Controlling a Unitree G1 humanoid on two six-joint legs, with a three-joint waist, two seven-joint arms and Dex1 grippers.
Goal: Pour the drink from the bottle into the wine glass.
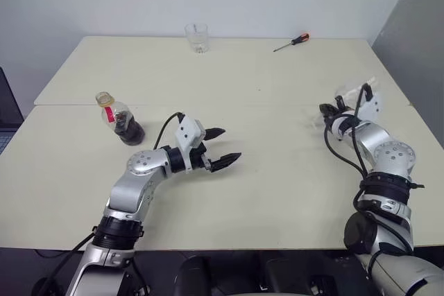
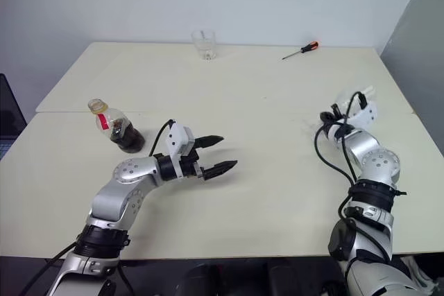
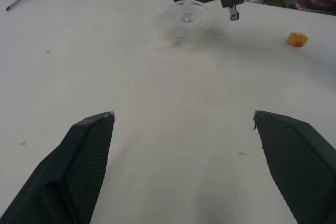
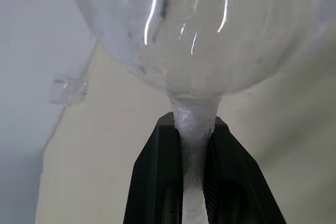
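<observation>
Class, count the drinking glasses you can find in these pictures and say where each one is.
2. A short clear tumbler stands at the table's far edge. A clear stemmed wine glass is at the table's right side, its stem clamped in the right end effector.

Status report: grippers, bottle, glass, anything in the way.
Left gripper open, empty. Right gripper shut on wine glass stem. Bottle uncapped on table, cap lying loose. Nothing in the way.

Clear glossy wine glass [image 4: 210, 30], matt cream table [image 1: 263, 171], clear plastic bottle [image 1: 119, 119]
</observation>
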